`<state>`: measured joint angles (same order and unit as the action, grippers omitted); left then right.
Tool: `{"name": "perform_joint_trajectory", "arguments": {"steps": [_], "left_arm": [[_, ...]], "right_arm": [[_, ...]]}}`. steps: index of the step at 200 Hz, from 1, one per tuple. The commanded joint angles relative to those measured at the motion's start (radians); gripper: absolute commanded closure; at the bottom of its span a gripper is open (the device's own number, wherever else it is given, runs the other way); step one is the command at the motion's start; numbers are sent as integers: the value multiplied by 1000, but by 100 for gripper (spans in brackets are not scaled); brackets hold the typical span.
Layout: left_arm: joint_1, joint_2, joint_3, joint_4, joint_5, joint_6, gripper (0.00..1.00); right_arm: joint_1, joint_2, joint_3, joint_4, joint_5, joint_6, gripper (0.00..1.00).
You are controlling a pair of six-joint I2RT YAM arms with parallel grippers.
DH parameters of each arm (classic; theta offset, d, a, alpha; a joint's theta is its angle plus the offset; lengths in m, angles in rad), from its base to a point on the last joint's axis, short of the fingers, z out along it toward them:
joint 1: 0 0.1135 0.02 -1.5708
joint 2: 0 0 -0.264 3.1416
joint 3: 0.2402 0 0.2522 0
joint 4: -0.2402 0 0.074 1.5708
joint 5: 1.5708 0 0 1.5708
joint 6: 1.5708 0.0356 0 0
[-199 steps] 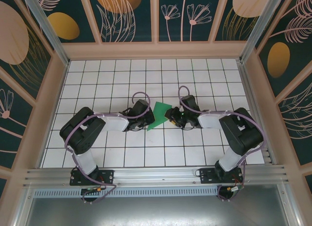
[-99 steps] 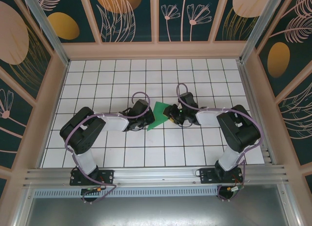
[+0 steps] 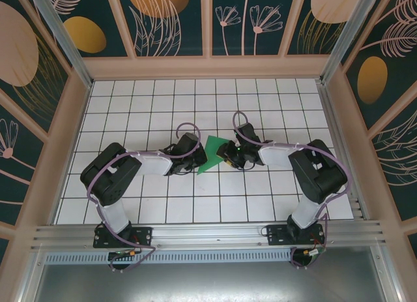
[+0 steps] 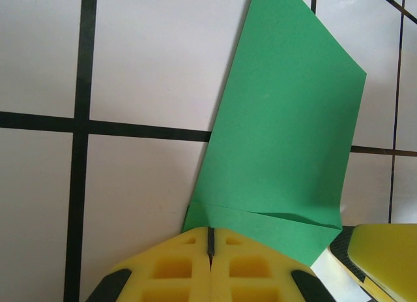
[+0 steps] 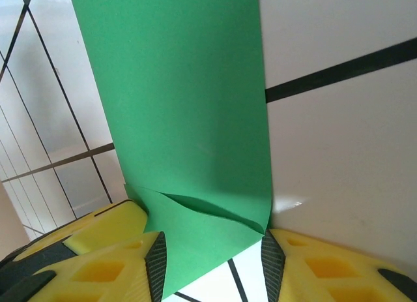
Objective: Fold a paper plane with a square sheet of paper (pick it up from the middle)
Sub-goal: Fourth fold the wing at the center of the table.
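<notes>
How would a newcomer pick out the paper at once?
On the white gridded table, look near the middle, between the left gripper and right gripper. The paper lies there: a bright-green creased sheet, the only green thing on the tiles.

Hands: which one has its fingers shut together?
The left hand: its yellow pads meet, while the right hand's stand apart around the green paper.

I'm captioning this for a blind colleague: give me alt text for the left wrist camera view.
A folded bright-green sheet of paper slants across a white table with black grid lines, a flap creased along its near edge. The left gripper, yellow and closed, meets that edge at bottom centre; one of the right gripper's fingers shows at bottom right.
</notes>
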<state>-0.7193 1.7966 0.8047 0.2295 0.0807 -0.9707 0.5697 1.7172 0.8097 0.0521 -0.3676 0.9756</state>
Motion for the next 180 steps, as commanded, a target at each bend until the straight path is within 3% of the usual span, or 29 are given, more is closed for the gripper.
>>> {"name": "perform_joint_trajectory", "arguments": {"steps": [1,121,180], "left_arm": [[0,49,-12,-46,10,-5,100],[0,46,-17,-47,13,7,100],[0,12,-6,-56,20,25,97]], "right_arm": [[5,18,22,-4,-4,14,55],[1,-57,-55,169,-55,37,62],[-2,-25,-98,281,-136,35,72]]}}
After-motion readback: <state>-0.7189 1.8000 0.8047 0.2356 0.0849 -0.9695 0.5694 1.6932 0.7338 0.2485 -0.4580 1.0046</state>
